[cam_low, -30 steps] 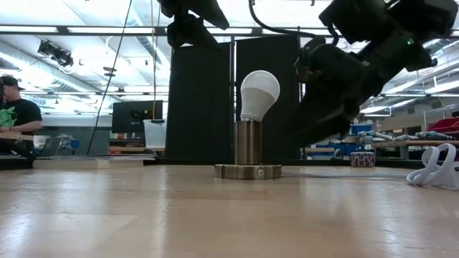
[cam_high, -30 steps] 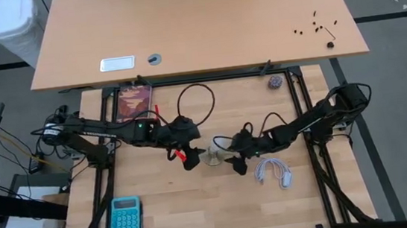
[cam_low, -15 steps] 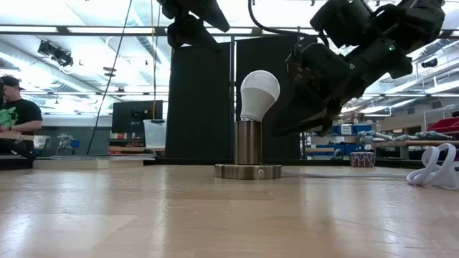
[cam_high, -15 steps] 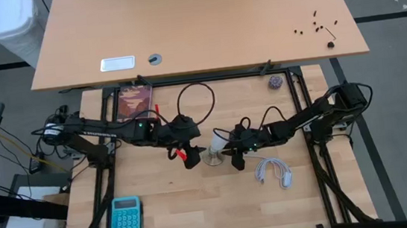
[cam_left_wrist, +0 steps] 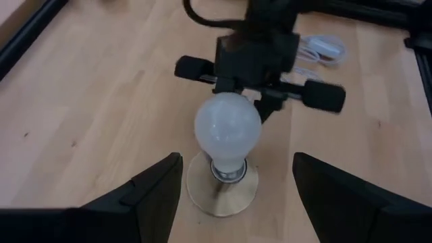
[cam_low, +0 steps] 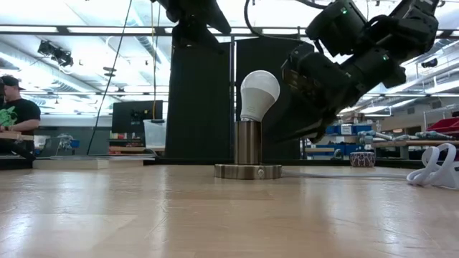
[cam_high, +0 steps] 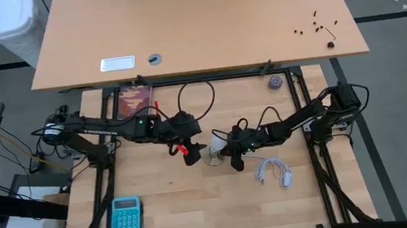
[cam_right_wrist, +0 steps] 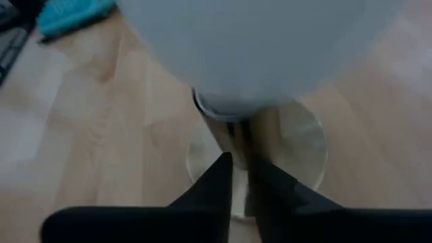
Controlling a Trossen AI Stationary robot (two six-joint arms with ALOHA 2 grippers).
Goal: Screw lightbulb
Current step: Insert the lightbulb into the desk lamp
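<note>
Two dark arms meet at the middle of the wooden table [cam_high: 167, 207] seen from above, where the lightbulb [cam_high: 214, 142] stands in its socket [cam_high: 211, 158]; the left gripper [cam_high: 190, 151] sits just at the bulb's 9 o'clock, the right gripper [cam_high: 230, 152] just at its 3 o'clock. A teal calculator [cam_high: 126, 216] lies well off toward 7 o'clock, a white cord [cam_high: 273, 171] at 4 o'clock.

At table height, the bulb [cam_low: 259, 94] shows a white, pear-shaped globe, tilted slightly, on a metal socket column with a round base [cam_low: 248, 171]. The right gripper's dark body hangs close beside the globe.

From the left wrist, the left gripper's fingers [cam_left_wrist: 152, 189] stand wide apart on either side of the bulb [cam_left_wrist: 228, 129], touching nothing.

From the right wrist, the frosted globe [cam_right_wrist: 256, 47] fills the upper middle of the view, its silvery neck entering the socket [cam_right_wrist: 297, 145]. The right gripper [cam_right_wrist: 239, 182] has its fingers nearly together, tips close by the socket; whether they hold anything cannot be told.
</note>
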